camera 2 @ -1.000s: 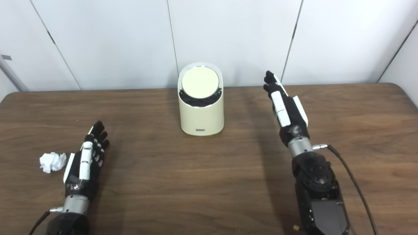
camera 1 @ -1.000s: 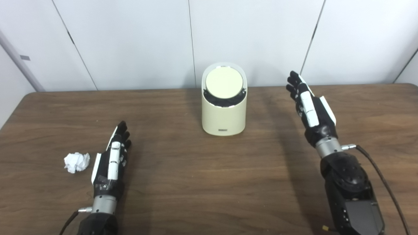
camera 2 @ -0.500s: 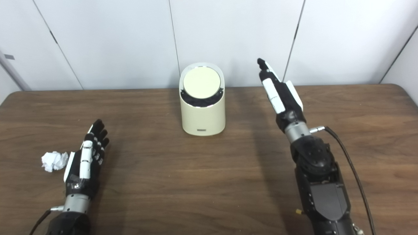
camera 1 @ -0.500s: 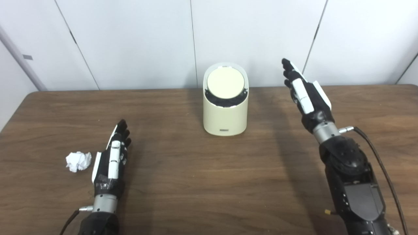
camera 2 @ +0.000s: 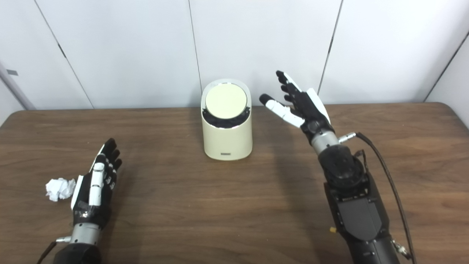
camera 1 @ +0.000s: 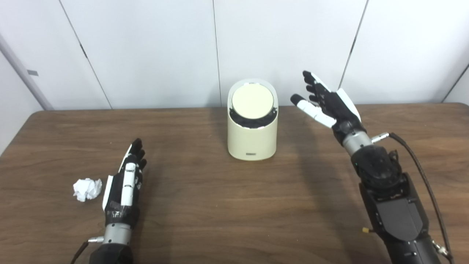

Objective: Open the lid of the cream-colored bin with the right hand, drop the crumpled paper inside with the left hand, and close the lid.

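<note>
Step in hand: opening phase, approach only. Nothing of the task looks done yet.

Cream-colored bin [camera 1: 251, 132] stands centre frame, toward the back of the counter [camera 1: 220, 205]. Its round lid [camera 1: 253, 103] sits tilted toward the camera in the bin's top opening, w/ a dark gap showing below its lower edge. Looks shut or nearly so; can't tell exactly.

Right hand [camera 1: 328, 104] is raised off the counter, right of centre, just beside the bin's upper part but apart from it. Fingers spread, thumb pointing toward the lid, holding nothing.

Left hand [camera 1: 124, 179] is low in the lower left of the frame, fingers extended, empty. Can't tell if it rests on the counter or hangs just above. Crumpled paper [camera 1: 87, 189] lies on the counter just left of it, not touched.

Next move, as I judge it: right hand goes further left and over the bin top, gets a fingertip or thumb onto the lid and tips or presses it open. Needs light contact, since the bin looks small and could slide or tip. Left hand then has to shift left and close on the paper.
</note>
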`<move>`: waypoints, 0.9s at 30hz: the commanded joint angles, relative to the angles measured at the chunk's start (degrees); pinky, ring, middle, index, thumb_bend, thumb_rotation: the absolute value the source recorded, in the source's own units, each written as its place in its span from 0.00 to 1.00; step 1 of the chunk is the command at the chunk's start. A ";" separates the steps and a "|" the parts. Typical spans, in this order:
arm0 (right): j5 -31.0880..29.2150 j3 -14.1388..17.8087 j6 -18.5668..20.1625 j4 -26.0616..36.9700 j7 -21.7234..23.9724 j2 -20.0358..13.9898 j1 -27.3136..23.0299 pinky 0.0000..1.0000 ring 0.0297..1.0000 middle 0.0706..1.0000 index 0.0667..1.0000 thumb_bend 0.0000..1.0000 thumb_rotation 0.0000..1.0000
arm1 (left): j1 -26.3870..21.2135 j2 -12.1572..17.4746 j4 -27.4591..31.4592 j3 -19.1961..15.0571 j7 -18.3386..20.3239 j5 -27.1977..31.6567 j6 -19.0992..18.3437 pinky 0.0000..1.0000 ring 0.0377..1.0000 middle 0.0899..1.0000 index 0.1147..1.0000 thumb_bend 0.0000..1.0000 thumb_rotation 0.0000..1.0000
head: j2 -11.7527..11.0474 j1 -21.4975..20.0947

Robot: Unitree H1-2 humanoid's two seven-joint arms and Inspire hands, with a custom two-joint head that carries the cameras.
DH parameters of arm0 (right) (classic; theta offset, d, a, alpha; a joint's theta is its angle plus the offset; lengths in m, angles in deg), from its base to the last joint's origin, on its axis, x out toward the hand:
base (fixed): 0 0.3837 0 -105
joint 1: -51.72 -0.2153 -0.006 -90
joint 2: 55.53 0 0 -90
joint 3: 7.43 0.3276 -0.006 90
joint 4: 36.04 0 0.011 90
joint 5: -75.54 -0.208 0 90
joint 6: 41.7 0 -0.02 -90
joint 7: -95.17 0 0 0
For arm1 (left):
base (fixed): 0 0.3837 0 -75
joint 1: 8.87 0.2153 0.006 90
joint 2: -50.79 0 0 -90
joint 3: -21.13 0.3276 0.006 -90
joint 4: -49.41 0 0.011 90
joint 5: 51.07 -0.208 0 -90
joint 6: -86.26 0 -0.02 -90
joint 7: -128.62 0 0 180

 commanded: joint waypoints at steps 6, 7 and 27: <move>1.50 -0.99 -2.43 0.65 0.91 -1.42 -4.93 0.88 0.94 0.95 0.94 0.80 0.48 | 1.12 -1.15 -3.08 0.99 0.14 -0.52 2.31 1.00 1.00 1.00 0.97 0.39 0.85 | -0.89 -0.08; 1.47 -1.05 -2.72 0.43 1.02 -1.50 -5.08 0.87 0.95 0.95 0.94 0.82 0.47 | 1.14 -1.14 -3.19 1.02 0.20 -0.45 2.45 1.00 1.00 1.00 0.98 0.39 0.85 | -0.89 -0.08; 8.56 -5.21 2.15 -0.48 4.72 -3.71 -11.80 0.87 0.96 0.97 0.95 0.96 0.45 | 1.28 -0.76 -5.46 1.15 0.92 0.06 3.86 1.00 1.00 1.00 0.99 0.37 0.84 | -3.34 -0.89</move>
